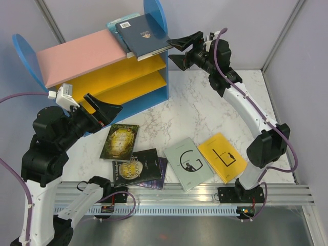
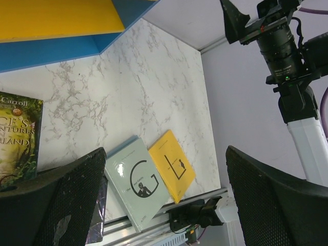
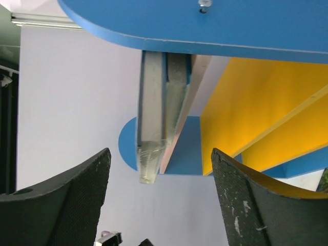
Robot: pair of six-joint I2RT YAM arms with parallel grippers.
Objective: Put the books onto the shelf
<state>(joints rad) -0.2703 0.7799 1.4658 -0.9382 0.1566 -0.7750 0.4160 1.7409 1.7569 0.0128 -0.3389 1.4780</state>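
The shelf has blue sides, a pink top board and yellow lower boards. A navy book lies on a teal one at the pink board's right end, overhanging the front. My right gripper is open right at that overhanging end; the right wrist view shows both book edges ahead of its gap, untouched. My left gripper hangs open and empty over the table. Lying flat are green-gold, black, purple, pale grey-blue and yellow books.
Grey walls close the table at the back and right. An aluminium rail with both arm bases runs along the near edge. In the left wrist view, the pale book and yellow book lie close to that rail.
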